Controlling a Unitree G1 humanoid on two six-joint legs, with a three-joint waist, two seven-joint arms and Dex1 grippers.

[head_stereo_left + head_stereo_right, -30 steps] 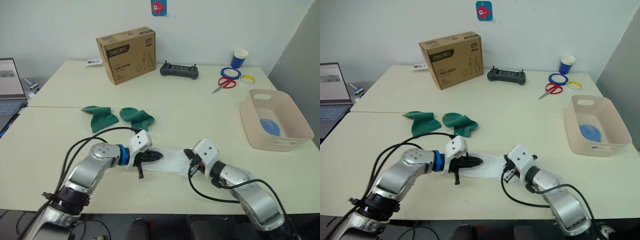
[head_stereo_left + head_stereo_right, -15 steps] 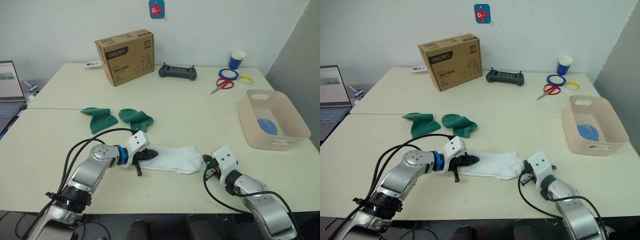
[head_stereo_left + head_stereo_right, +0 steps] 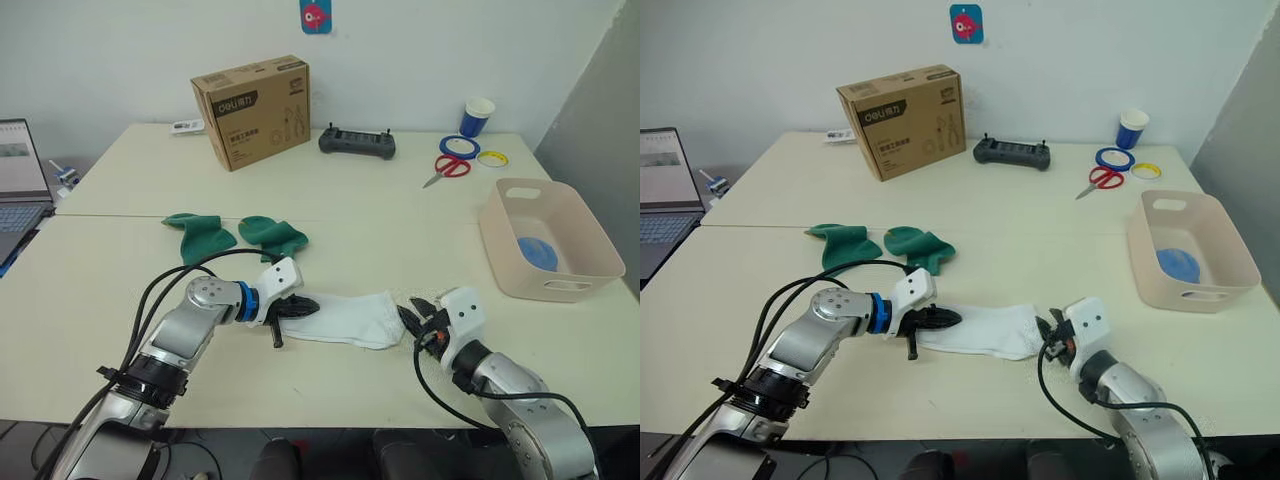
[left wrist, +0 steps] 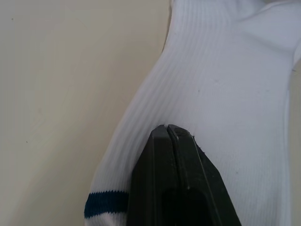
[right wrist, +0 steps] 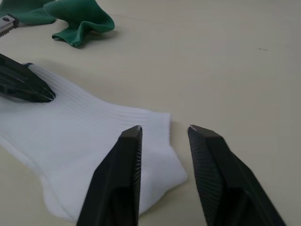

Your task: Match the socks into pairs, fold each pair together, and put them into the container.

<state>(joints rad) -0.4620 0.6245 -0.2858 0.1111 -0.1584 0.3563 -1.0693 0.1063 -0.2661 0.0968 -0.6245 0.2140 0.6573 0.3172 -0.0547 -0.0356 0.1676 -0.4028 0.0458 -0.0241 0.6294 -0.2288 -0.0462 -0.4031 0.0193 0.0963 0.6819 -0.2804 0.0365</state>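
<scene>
At the near edge of the tabletop (image 3: 400, 260), the white sock (image 3: 345, 318) lies flat between your two arms, and this is the pair you are folding. Your left end effector (image 3: 300, 307) is pinched together on the cuff end, its black tips pressed onto the ribbed fabric just above the blue stripe in the left wrist view. Your right end effector (image 5: 164, 134) stands apart with a moderate gap, one finger over the toe corner of the sock and the other over bare tabletop, gripping nothing.

To fold well, keep the left pinch firm as the anchor so the cuff does not slide. Bring the right fingers down so they straddle the toe edge, and take enough fabric to catch every layer; I cannot tell from these views whether one sock or two lie stacked here, so a shallow bite risks lifting only the top one. Then carry the toe over toward the cuff in a low arc, so the fabric does not drag or bunch.

The two dark green socks (image 3: 238, 236) lie crumpled beyond, well clear of the fold. The container (image 3: 548, 240) sits far to your right with something light blue (image 3: 540, 253) already inside.
</scene>
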